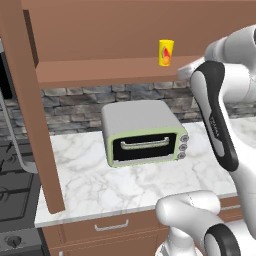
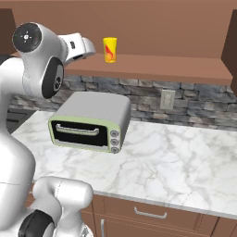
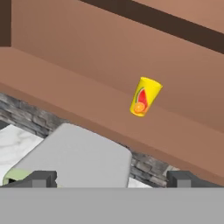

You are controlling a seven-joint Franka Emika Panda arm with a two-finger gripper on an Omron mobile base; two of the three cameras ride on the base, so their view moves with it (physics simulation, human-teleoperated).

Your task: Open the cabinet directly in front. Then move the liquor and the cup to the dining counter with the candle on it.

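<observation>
A boxy grey toaster oven with pale green front (image 1: 144, 132) sits on a white grey-veined marble countertop (image 2: 176, 162), before a dark stone backsplash (image 2: 194, 104) bearing a pale wall outlet (image 2: 167, 99).

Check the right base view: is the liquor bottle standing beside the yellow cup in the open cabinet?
No: the cup stands alone on the cabinet floor, with bare wood on both sides.
</observation>
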